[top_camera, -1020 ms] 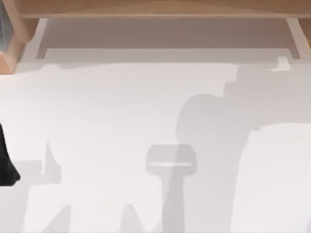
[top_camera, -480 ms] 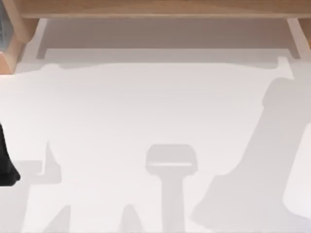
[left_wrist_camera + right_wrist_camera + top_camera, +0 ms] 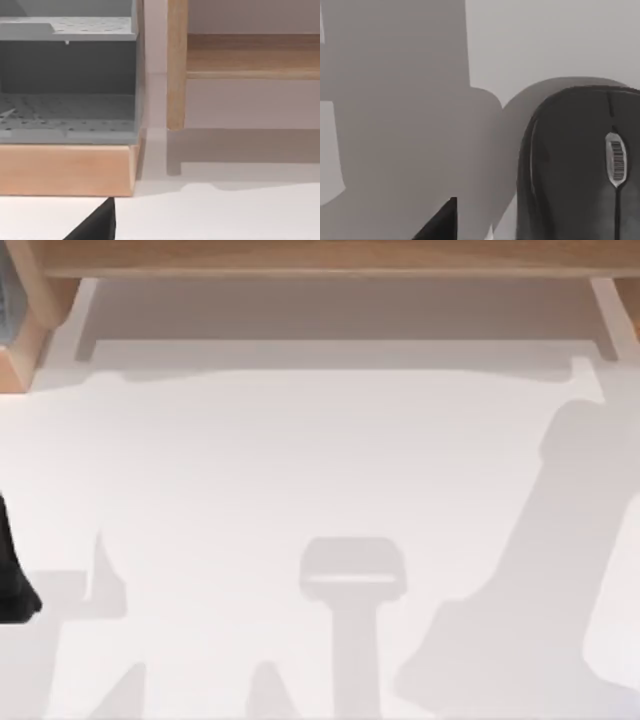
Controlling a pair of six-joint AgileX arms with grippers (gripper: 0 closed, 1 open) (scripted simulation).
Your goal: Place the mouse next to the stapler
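1. Mouse location: the mouse [image 3: 580, 165] lies on the white table [image 3: 300, 460], seen close beneath the right wrist camera. It rests flat on the surface and nothing grips it.

2. Reason for this placement: judging from the task, the right arm sits above the mouse to line up a pickup. The camera looks almost straight down on the body, which suggests a descent from above is being prepared.

3. Right gripper: a dark fingertip [image 3: 440, 222] shows at the frame edge, beside the mouse and apart from it. Whether the fingers are spread or closed cannot be told.

4. Left gripper: a dark tip [image 3: 95, 225] shows low in the left wrist view, facing a grey perforated organiser [image 3: 67, 75] on a wooden base [image 3: 65, 170]. Its finger state cannot be told. This arm appears parked at the table's left side.

5. Mouse appearance: dark, smooth, rounded shell; a central seam divides the two buttons; a pale ribbed scroll wheel [image 3: 616, 160] sits on that seam.

6. Stapler: its position cannot be determined.
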